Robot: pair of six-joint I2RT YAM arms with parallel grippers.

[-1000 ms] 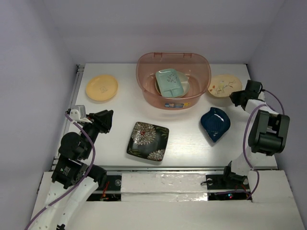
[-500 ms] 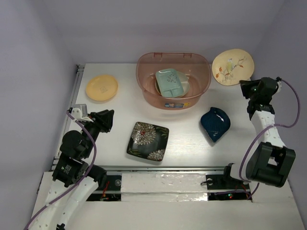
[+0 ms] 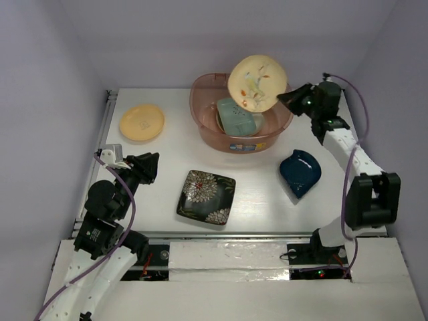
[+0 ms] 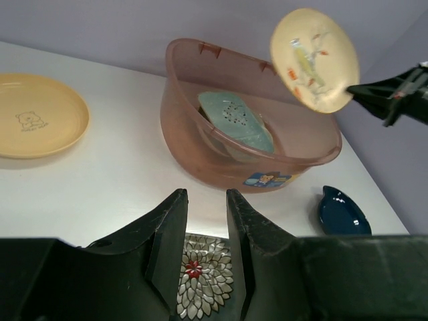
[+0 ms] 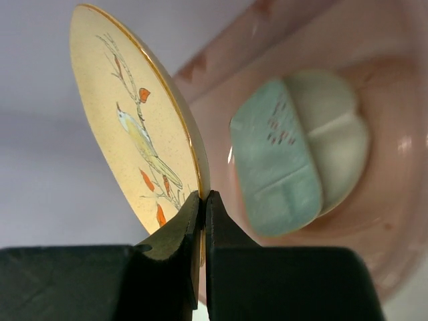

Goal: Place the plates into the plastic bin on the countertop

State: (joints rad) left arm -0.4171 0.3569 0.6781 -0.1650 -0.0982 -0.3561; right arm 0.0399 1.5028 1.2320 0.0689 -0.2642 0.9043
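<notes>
A second ago the tan bird-painted plate (image 3: 257,82) lay on the countertop (image 3: 167,160) to the right of the plastic bin (image 3: 204,120). Half a second ago it was raised off the surface by the far right corner. Now it hangs tilted on edge above the bin's right rear rim, its painted face towards the overhead camera. The right gripper (image 3: 283,96) is closed on the plate's rim, and its arm has swung in from the right. The left gripper (image 3: 151,166) has not moved: it sits high at the left, fingers parted and holding nothing.

Inside the bin the pale green divided dish (image 3: 234,117) lies as before. The yellow-orange plate (image 3: 142,122), the black floral square plate (image 3: 206,196) and the dark blue leaf-shaped dish (image 3: 300,173) stay on the countertop.

Only the right wrist view shows the pinch closely: both fingers (image 5: 224,231) press the plate's lower edge, and a bird on a twig with red leaves is plain. It also shows a cream divided dish (image 5: 344,144) under the green one. The left wrist view alone shows a small bear drawn on the yellow-orange plate.
</notes>
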